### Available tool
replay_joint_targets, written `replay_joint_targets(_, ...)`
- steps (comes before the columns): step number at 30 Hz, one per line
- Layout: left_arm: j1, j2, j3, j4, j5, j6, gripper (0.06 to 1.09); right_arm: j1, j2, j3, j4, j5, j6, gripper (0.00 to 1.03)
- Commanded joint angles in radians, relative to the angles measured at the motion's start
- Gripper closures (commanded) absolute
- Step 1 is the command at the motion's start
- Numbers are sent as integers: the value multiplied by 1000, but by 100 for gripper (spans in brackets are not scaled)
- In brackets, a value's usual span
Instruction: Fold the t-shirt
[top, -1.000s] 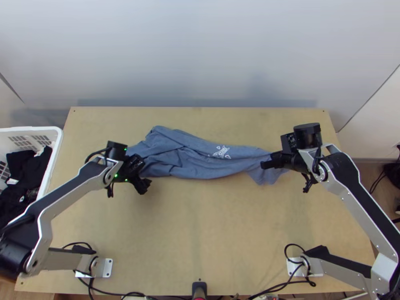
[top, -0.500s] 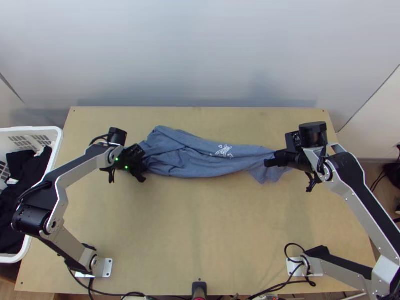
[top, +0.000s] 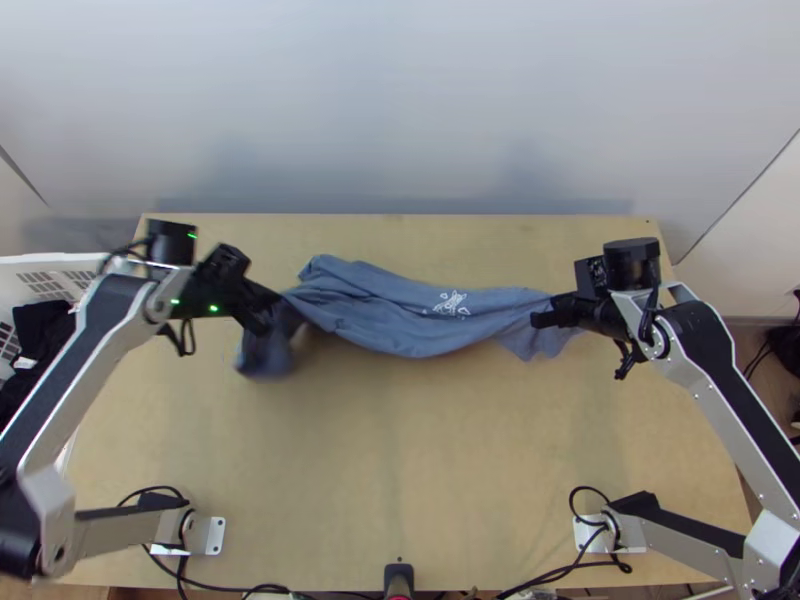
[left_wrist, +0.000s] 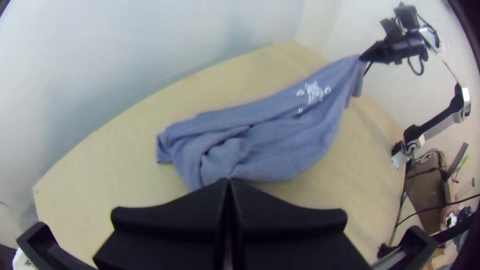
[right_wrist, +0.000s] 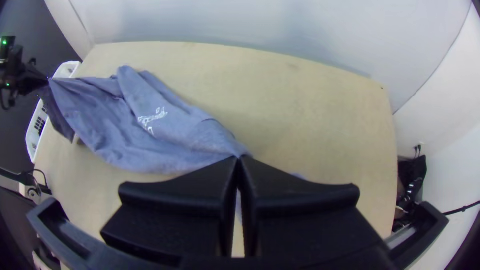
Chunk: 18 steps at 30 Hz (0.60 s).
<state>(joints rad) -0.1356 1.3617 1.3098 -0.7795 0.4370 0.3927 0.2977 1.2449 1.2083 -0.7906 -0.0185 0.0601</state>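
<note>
A blue-grey t-shirt (top: 400, 310) lies bunched lengthwise across the table's far half, a white print on its right part. My left gripper (top: 268, 310) holds its left end raised, with a flap of cloth hanging below. My right gripper (top: 545, 318) holds the opposite end, from which a corner droops. In the left wrist view my left gripper (left_wrist: 228, 182) is shut on the shirt (left_wrist: 280, 130), which runs across to the other arm. The right wrist view has my right gripper (right_wrist: 239, 160) shut on the shirt (right_wrist: 150, 130), its fingertips together.
A white basket (top: 100, 265) with dark clothes (top: 40, 335) stands beyond the table's left edge, partly under the left arm. Bare tabletop (top: 400, 460) stretches between the arm bases. A pale wall (top: 400, 120) rises behind the table. Cables run along the near edge.
My left gripper first moved onto the shirt's left end, then took hold and pulled it outward to the left, lifting it. The right gripper shifted slightly right with its end.
</note>
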Motion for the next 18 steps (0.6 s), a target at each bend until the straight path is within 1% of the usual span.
replay_joint_targets(1, 16, -115, 332, -173, 37, -158, 105, -6, 1, 39, 8, 0, -8, 100)
replay_joint_targets(4, 114, -35, 592, -284, 138, -247, 105, -17, 2, 68, 8, 0, -19, 100)
replay_joint_targets(5, 148, 8, 678, -323, 164, -272, 105, -23, 5, 79, 8, 0, -22, 100)
replay_joint_targets(6, 185, 51, 744, -346, 172, -291, 105, -28, 7, 89, 8, 0, -25, 100)
replay_joint_targets(8, 277, 139, 793, -357, 177, -305, 105, -43, 8, 103, 8, 0, -31, 100)
replay_joint_targets(12, 429, 384, 795, -397, 177, -313, 105, -49, 8, 105, 8, -5, -37, 100)
replay_joint_targets(14, 470, 499, 792, -471, 181, -265, 105, -49, 5, 97, 8, -6, -37, 100)
replay_joint_targets(15, 478, 540, 787, -500, 180, -249, 100, -49, 4, 91, 8, -8, -36, 100)
replay_joint_targets(16, 488, 557, 767, -501, 178, -244, 83, -49, 2, 86, 8, -9, -36, 100)
replay_joint_targets(18, 496, 551, 709, -472, 181, -244, 37, -49, -1, 71, 8, -9, -36, 100)
